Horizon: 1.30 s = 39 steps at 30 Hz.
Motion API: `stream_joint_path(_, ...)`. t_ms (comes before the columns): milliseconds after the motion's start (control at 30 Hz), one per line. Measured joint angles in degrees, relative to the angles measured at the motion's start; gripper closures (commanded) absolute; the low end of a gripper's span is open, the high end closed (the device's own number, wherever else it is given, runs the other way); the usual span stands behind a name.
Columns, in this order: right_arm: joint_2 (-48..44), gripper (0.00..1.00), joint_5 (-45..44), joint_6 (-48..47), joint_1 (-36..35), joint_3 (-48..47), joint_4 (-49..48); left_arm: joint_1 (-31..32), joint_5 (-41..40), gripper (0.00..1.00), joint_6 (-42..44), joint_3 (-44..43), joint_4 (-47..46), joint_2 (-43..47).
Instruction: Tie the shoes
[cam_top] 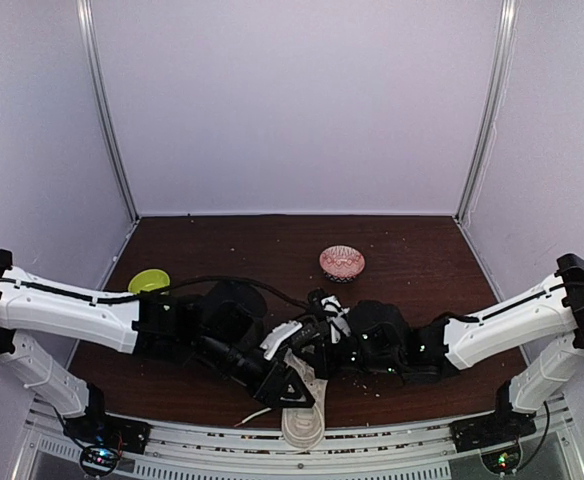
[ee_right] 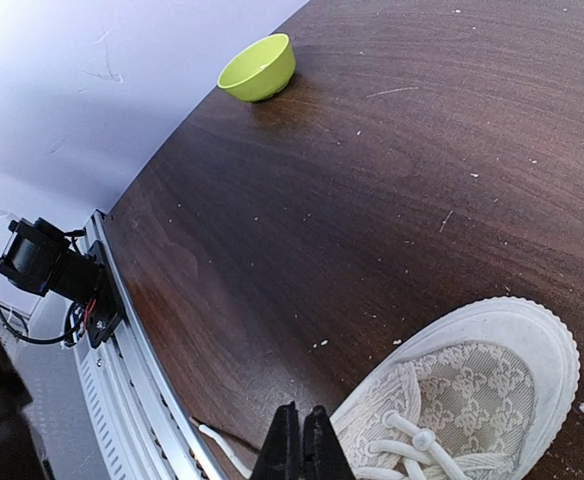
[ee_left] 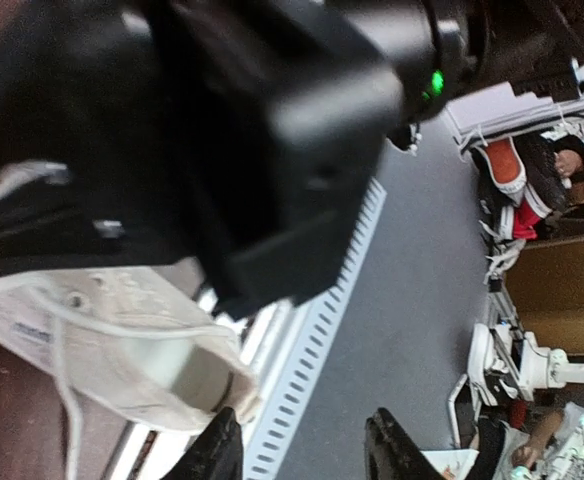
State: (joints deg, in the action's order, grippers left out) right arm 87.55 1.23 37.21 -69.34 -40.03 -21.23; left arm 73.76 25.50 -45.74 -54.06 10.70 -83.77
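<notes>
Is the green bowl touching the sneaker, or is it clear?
Apart. The right wrist view shows the green bowl at the top of the frame and the cream sneaker at the bottom, with a wide stretch of dark table between them.

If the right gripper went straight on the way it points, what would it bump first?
Probably the dark brown wooden table, right beside the toe of the cream canvas sneaker; depth is hard to judge.
</notes>
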Motion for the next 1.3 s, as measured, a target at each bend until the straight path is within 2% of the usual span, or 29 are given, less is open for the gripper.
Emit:
stream_joint_path(133, -0.9, 1.00, 0.7, -0.9, 0.0, 0.8, -1.0, -3.7, -5.7, 0.55, 4.0, 2.5, 2.2, 5.7)
stream_joint_path(267, -2.1, 1.00, 1.9, -1.3, 0.0, 2.6, -3.1, -8.2, -10.7, 0.55, 7.1, 7.4, -2.4, 10.6)
stream_joint_path(433, -3.8, 1.00, 3.3, -1.6, 0.1, 5.2, -5.8, -9.9, -11.6, 0.59, 10.2, 9.8, -10.6, 6.8)
stream_joint_path(700, -5.3, 1.00, 3.9, -1.9, 0.3, 6.8, -7.2, -10.0, -7.0, 0.61, 14.1, 9.8, -18.6, -0.2)
stream_joint_path(900, -5.3, 1.00, 3.9, -1.9, 0.3, 6.8, -7.3, -10.0, -5.0, 0.71, 14.5, 9.9, -21.5, -3.3)
stream_joint_path(1100, -5.3, 1.00, 3.9, -1.9, 0.3, 6.8, -7.3, -10.0, -4.7, 0.96, 14.4, 9.9, -23.3, -5.4)
stream_joint_path(1133, -5.3, 0.92, 3.8, -1.9, 0.3, 6.8, -7.3, -10.0, -4.7, 1.00, 14.3, 9.9, -23.5, -5.5)
stream_joint_path(1200, -5.6, 0.67, 3.8, -2.0, 0.4, 7.0, -7.3, -10.0, -4.9, 1.00, 14.2, 10.2, -24.2, -5.6)
stream_joint_path(1300, -7.3, 0.50, 3.3, -2.0, 0.6, 7.3, -6.5, -10.0, -5.0, 1.00, 13.9, 10.9, -25.3, -5.6)
